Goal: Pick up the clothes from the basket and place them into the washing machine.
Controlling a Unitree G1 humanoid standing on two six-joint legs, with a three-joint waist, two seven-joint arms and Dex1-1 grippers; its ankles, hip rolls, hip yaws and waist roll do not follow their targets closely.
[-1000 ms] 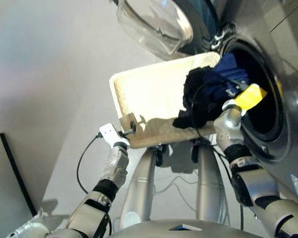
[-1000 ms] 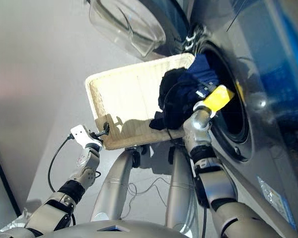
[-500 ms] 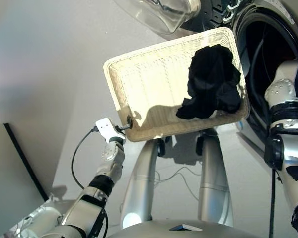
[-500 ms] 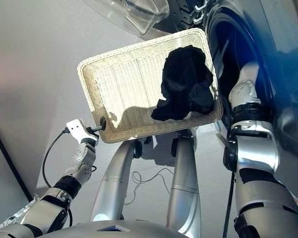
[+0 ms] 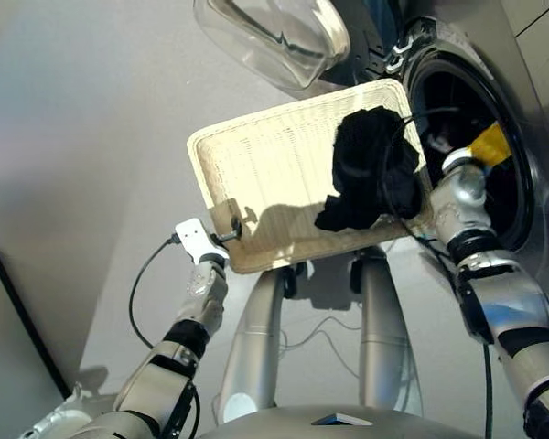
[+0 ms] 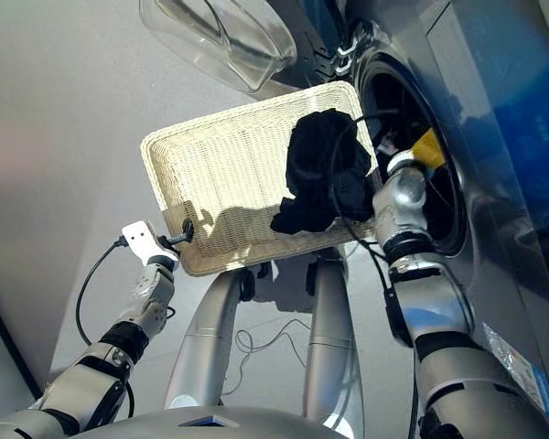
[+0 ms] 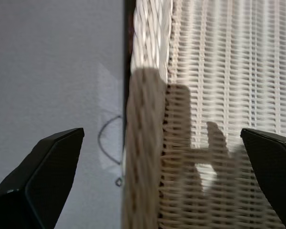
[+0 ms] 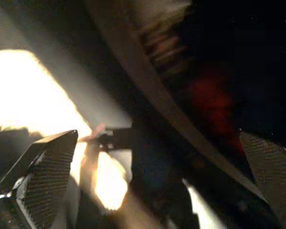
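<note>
While both grippers gape empty, crumpled black garment (image 5: 371,169) sprawls in cream basket (image 5: 256,174).

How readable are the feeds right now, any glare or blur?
Left eye view: hard sunlight on the basket, left claw casting a shadow on its weave. Left wrist view: weave sharp, the claw's shadow on it. Right wrist view: smeared, blown-out bright patch, dark drum, red blur.
</note>
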